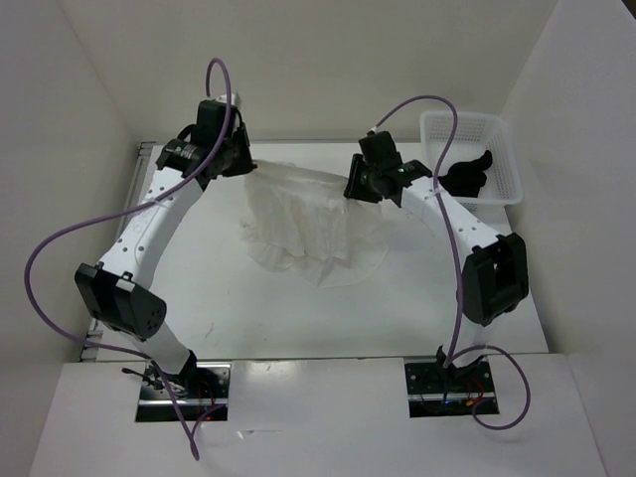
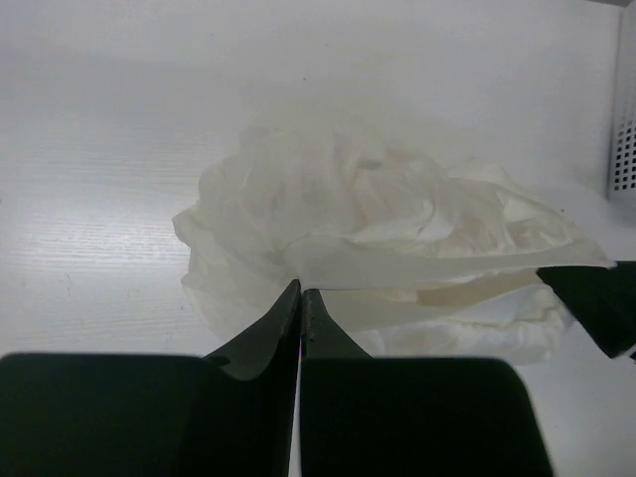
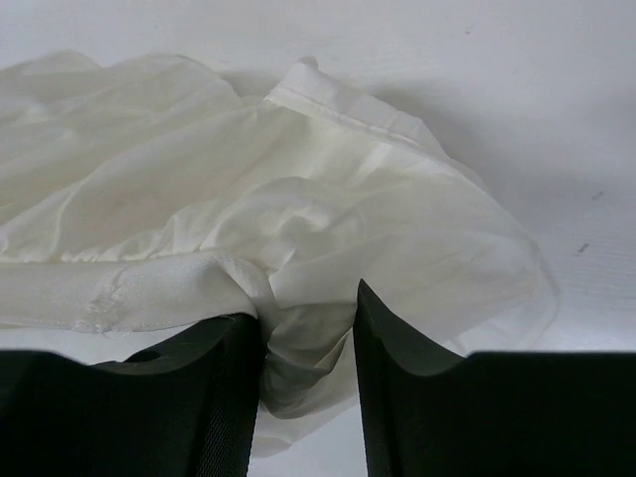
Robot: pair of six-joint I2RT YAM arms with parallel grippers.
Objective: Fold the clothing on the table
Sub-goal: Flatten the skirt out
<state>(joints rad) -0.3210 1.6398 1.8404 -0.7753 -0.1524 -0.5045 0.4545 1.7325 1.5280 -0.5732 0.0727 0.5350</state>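
The white table [image 1: 229, 308] fills the middle of the overhead view, with white walls around it. The left arm [image 1: 149, 229] bends in from the near left edge and the right arm [image 1: 467, 229] from the near right edge, each trailing a purple cable [image 1: 40, 258], and both reach toward the far edge. Between them is the clothing [image 1: 308, 224], thin, white and creased. It sits in the far half of the table, about midway between the left and right edges. Its far edge is drawn out in a line from one gripper to the other and the rest sags in a rumpled heap toward the centre. A white mesh basket [image 1: 509, 159] stands in the far right corner, and a black cloth [image 1: 465, 174] lies in it. The left gripper [image 1: 242, 164] is near the far left corner. In its wrist view the jaws [image 2: 301, 291] are pressed together with only a hairline between them, and a corner of the clothing [image 2: 397, 219] is pinched at their tips. The right gripper [image 1: 356, 187] is at the other end of that edge. Its jaws [image 3: 308, 303] are about a third apart astride a bunched fold of the clothing [image 3: 298, 199], which fills the gap and touches both inner faces. I cannot tell whether they are squeezing it.
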